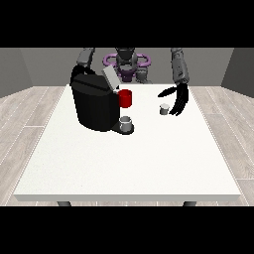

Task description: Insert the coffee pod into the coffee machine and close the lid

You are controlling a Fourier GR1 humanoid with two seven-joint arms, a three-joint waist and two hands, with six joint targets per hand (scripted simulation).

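Coffee pod [164, 109]: small, light, rigid, I judge; I'd pinch its sides.
Robot hand at view's right [178, 100]: released, fingers spread beside pod.
Coffee machine [94, 103]: lid [110, 78] up.

Between my hand [177, 100] at the view's right and the coffee machine [94, 105], only the small coffee pod [163, 109] stands on open table [124, 163].

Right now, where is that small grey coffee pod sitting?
In the front view the small grey coffee pod stands on the white table, right of the black coffee machine, beside the open black hand at the view's right.
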